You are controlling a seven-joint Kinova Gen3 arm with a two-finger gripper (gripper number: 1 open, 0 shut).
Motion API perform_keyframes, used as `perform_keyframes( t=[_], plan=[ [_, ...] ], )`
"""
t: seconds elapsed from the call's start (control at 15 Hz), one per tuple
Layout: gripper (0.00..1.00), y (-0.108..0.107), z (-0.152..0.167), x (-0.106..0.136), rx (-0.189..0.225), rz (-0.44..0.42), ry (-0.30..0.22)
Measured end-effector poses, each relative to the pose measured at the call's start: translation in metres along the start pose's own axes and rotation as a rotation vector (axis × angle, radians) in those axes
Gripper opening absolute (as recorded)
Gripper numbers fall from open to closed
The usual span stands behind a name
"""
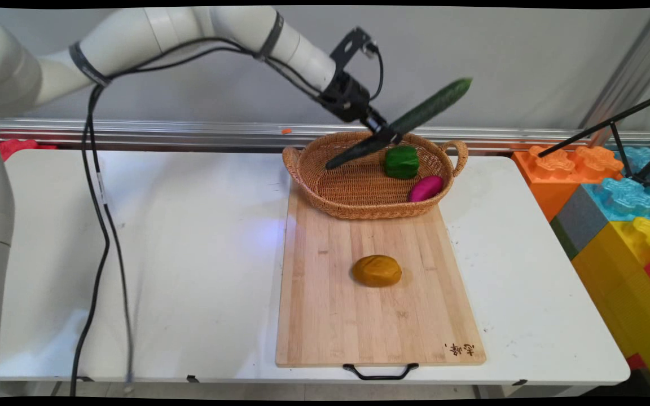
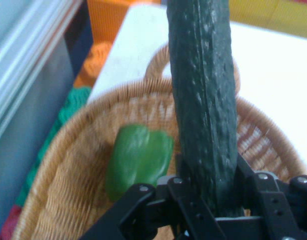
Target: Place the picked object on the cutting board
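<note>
My gripper (image 1: 388, 134) is shut on a long dark green cucumber (image 1: 409, 120), held tilted above the wicker basket (image 1: 325, 192) at the back of the cutting board. In the hand view the cucumber (image 2: 203, 100) runs up between the fingers (image 2: 246, 177) over the basket (image 2: 68, 200). A green bell pepper (image 1: 401, 162) (image 2: 137, 157) and a magenta vegetable (image 1: 425, 188) lie inside the basket. An orange-brown potato-like piece (image 1: 377, 270) sits on the wooden cutting board (image 1: 330, 316).
The board has a black handle (image 1: 380, 372) at the table's near edge. Large coloured toy blocks (image 1: 613, 208) stand to the right of the table, with black tripod legs (image 1: 624, 135) over them. A metal rail (image 1: 133, 132) runs along the back.
</note>
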Motion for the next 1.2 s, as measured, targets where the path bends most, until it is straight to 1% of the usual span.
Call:
perform_keyframes(
  t=[0.13, 0.27, 0.4, 0.53, 0.67, 0.8, 0.93, 1.0, 1.2],
  plan=[
    [0.0, 0.011, -0.011, 0.012, -0.001, 0.015, 0.024],
    [0.0, 0.032, -0.024, 0.024, -0.021, 0.032, 0.041],
    [0.0, 0.051, -0.033, 0.028, -0.052, 0.042, 0.034],
    [0.0, 0.072, -0.043, 0.029, -0.095, 0.055, 0.017],
    [0.0, 0.103, -0.053, 0.026, -0.153, 0.081, -0.015],
    [0.0, 0.132, -0.061, 0.018, -0.204, 0.119, -0.054],
    [0.0, 0.154, -0.066, 0.008, -0.244, 0.166, -0.09],
    [0.0, 0.164, -0.067, 0.002, -0.262, 0.194, -0.109],
    [0.0, 0.18, -0.063, -0.015, -0.285, 0.254, -0.151]
  ],
)
